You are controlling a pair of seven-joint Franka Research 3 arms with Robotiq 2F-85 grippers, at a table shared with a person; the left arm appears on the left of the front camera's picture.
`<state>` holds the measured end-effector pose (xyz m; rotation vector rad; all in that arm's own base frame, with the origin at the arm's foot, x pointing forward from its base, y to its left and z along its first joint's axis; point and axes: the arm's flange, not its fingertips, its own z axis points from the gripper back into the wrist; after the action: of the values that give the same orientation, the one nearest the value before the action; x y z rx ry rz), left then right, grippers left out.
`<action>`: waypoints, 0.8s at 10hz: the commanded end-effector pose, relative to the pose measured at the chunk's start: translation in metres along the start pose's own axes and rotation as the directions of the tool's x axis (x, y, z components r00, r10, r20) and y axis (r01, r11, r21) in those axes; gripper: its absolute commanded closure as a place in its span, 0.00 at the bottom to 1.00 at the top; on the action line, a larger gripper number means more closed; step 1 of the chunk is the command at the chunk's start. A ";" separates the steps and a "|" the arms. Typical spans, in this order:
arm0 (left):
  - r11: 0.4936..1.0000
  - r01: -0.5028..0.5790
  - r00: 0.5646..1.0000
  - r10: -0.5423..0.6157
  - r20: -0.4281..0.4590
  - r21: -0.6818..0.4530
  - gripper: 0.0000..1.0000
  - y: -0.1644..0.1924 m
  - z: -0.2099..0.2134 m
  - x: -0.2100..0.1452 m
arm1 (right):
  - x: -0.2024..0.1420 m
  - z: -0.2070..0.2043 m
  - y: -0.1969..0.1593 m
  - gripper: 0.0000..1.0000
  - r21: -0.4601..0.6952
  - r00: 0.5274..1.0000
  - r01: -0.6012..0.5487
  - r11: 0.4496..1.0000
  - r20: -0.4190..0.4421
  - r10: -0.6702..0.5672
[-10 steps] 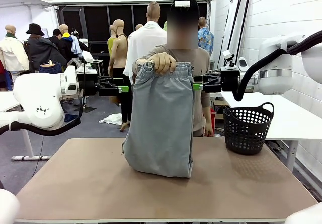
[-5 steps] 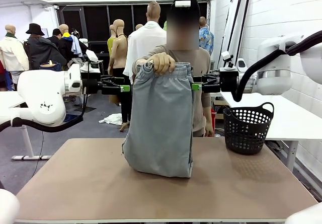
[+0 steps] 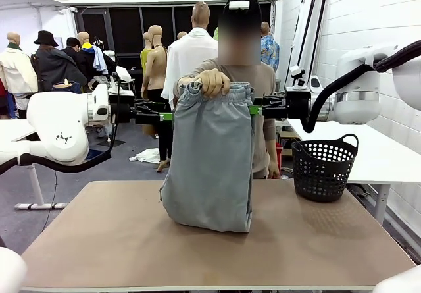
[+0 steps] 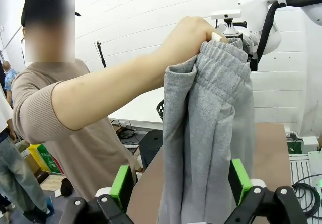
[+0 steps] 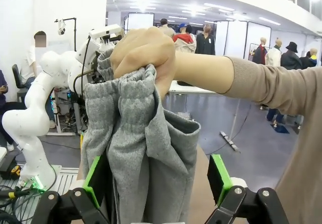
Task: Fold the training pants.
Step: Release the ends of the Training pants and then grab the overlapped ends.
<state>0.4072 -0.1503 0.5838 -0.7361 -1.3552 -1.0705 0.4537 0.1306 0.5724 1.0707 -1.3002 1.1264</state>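
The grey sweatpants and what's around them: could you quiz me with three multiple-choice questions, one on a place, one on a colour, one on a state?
1. Where does the black basket stand?
A) on the floor
B) on the table's right side
C) on a chair

2. What colour are the pads on the robot's fingers?
A) red
B) yellow
C) green

3. How are the sweatpants held?
A) hanging from the person's hand
B) clamped in both sets of fingers
C) lying flat

1 B: it stands near the table's far right corner.
2 C: green pads flank the fabric in both wrist views.
3 A: the hand grips the waistband; both sets of fingers stand open.
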 end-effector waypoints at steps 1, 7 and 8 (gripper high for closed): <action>1.000 0.006 1.000 -0.006 -0.001 -0.008 0.00 0.008 -0.008 -0.001 | -0.003 -0.009 0.010 0.00 0.007 0.998 0.044 0.999 0.035 -0.045; 0.999 0.002 1.000 -0.002 -0.008 -0.032 0.00 0.009 -0.017 -0.005 | 0.007 0.005 0.019 0.00 0.054 0.998 0.059 0.997 0.026 -0.061; 0.999 -0.002 1.000 0.001 -0.011 -0.034 0.00 0.008 -0.018 -0.004 | 0.008 0.008 0.022 0.00 0.057 0.997 0.064 0.996 0.028 -0.066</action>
<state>0.4141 -0.1602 0.5777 -0.7603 -1.3358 -1.0801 0.4391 0.1314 0.5797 1.1368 -1.2741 1.1210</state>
